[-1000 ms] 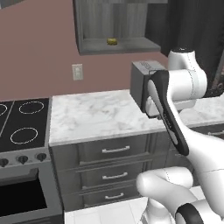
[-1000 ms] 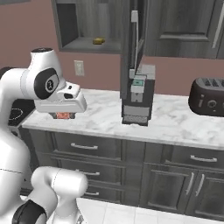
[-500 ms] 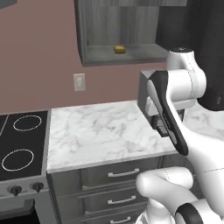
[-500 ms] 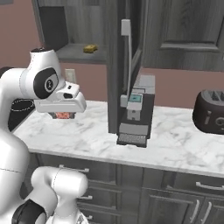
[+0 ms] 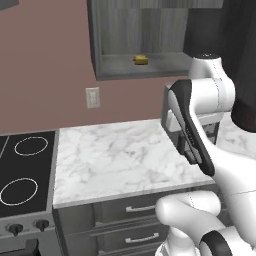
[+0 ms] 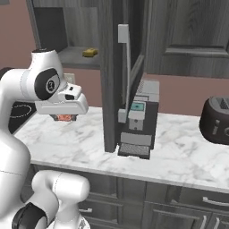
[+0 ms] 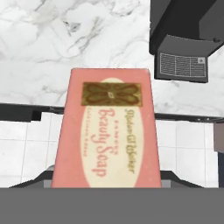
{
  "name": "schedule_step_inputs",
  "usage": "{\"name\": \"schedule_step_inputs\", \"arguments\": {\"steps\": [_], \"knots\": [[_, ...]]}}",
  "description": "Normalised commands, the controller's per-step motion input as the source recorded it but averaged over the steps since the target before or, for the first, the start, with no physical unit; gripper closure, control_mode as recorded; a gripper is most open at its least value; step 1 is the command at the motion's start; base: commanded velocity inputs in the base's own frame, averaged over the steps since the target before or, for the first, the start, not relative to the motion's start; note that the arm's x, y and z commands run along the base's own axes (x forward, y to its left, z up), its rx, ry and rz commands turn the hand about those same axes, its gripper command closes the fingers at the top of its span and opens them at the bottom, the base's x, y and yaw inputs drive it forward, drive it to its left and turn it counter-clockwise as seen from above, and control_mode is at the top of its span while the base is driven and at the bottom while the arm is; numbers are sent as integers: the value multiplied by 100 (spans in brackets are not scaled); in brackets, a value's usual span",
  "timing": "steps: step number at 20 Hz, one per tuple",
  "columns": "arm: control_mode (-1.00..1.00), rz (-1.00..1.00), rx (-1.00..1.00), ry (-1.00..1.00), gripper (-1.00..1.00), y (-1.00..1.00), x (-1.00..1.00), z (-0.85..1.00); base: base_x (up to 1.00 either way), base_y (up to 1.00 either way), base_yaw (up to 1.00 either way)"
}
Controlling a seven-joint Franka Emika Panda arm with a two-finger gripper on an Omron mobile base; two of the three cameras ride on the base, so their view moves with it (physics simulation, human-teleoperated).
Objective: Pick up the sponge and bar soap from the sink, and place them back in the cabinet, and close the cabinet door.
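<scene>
My gripper [image 6: 65, 118] hangs over the marble counter, shut on the bar soap [image 7: 108, 131], a pink flat block printed "Beauty Soap". The soap hides the fingertips in the hand view, and a bit of it shows under the hand [image 6: 65, 117] in the right base view. The sponge [image 5: 141, 59], a small yellow lump, lies on the shelf of the open cabinet [image 5: 105, 35], above and behind the hand; it also shows as the sponge [image 6: 90, 52]. The cabinet door [image 6: 109, 89] stands open, edge-on, to the right of the hand. The sink is out of view.
A black coffee machine [image 6: 141, 118] stands on the counter [image 5: 115, 160] behind the open door, with a dark toaster [image 6: 217, 118] farther right. A black stove [image 5: 20, 175] borders the counter on the left. Grey drawers [image 5: 135, 210] run below the counter edge.
The whole picture has shifted: the base has driven closer to the counter, so cabinet, door and coffee machine loom larger. The arm holds the same pose with the soap in its grip.
</scene>
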Motion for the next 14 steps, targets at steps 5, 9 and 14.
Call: {"name": "schedule_step_inputs", "arguments": {"steps": [5, 9, 14], "knots": [[100, 0, 0, 0, 100, 0, 0, 0, 3, -24, 1], [100, 0, 0, 0, 100, 0, 0, 0, 0, -19, -3], [100, 0, 0, 0, 100, 0, 0, 0, 0, 0, -10]]}}
